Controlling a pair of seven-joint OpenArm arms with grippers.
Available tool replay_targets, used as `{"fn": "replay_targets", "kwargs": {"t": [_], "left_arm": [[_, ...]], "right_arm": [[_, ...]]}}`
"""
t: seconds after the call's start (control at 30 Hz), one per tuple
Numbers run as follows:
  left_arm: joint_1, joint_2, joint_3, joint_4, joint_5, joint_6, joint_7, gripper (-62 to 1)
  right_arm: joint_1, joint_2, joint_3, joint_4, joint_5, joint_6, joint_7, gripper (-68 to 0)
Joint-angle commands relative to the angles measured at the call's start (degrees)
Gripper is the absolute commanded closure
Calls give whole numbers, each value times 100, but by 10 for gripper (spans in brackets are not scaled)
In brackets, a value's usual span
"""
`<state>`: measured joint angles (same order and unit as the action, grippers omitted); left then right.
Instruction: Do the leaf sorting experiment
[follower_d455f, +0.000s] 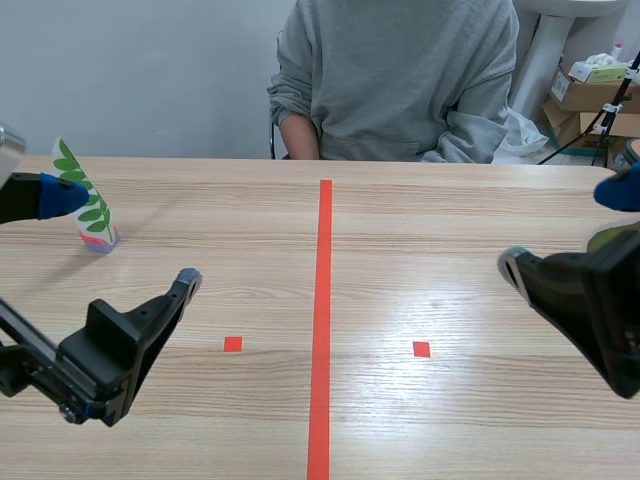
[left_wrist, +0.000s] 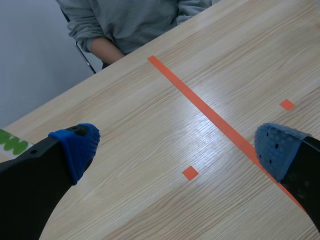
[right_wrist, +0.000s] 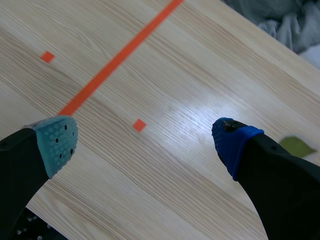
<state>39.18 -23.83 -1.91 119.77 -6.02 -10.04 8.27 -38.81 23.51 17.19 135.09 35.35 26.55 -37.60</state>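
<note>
A white card printed with a green fern-like leaf stands upright on a small pink base at the table's far left. Its green edge shows just past my left finger in the left wrist view. My left gripper hangs open over the left half of the table, beside the card, with nothing between its fingers. On the right side my right gripper is also open and holds nothing. A small loose green leaf lies on the table just beyond its blue-padded finger.
A person in a grey sweatshirt sits across the table, arms behind its far edge. An orange-red tape line splits the wooden table down the middle, with a small tape square on each side. Cardboard boxes stand at the back right.
</note>
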Motion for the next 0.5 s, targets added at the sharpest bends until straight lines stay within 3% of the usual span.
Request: {"fn": "replay_targets", "kwargs": {"t": [0.0, 0.2, 0.47], "left_arm": [[-17, -2, 17, 31, -17, 26, -118, -623], [-17, -2, 17, 31, -28, 26, -157, -623], [-17, -2, 17, 31, -37, 26, -160, -623]], "right_arm": [[98, 61, 39, 17, 79, 4, 103, -547], [4, 61, 39, 17, 94, 79, 92, -547], [7, 61, 39, -48, -66, 310, 557, -547]]}}
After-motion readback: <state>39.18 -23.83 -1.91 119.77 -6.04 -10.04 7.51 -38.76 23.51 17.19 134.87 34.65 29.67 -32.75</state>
